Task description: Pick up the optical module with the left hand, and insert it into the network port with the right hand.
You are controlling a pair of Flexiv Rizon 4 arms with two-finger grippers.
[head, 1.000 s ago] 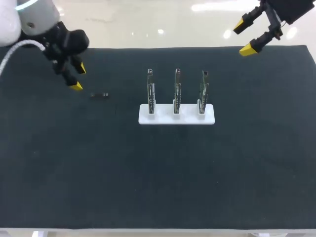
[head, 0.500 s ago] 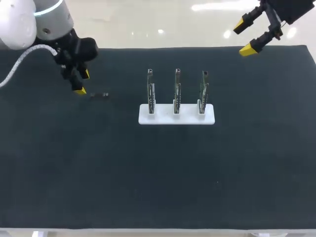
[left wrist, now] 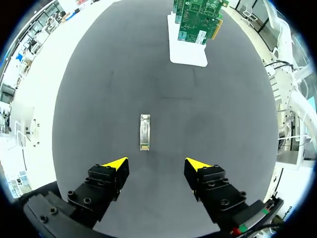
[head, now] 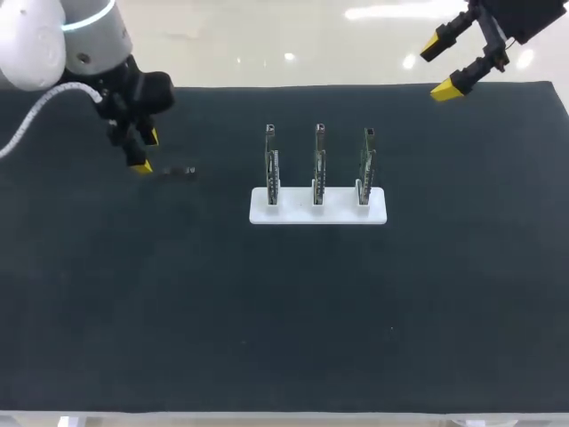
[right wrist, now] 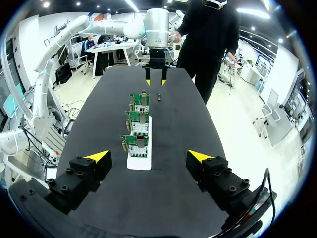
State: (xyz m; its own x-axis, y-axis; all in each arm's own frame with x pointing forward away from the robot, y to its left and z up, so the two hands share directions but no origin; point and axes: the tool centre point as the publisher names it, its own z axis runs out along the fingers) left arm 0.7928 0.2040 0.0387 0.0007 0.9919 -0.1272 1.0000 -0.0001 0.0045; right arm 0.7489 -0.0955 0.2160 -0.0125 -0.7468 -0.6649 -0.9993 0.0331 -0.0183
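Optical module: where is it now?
Optical module lies on the mat, left side of the head view, between the left gripper and the card rack, nearer the gripper.

Matt dark mat (head: 267, 311), cloth-like. Module (left wrist: 144, 132) shiny metal. Base (head: 293, 213) smooth white plastic. Boards (left wrist: 198, 22) glossy green with gold metal contacts.

no legible text, labels or numbers anywhere
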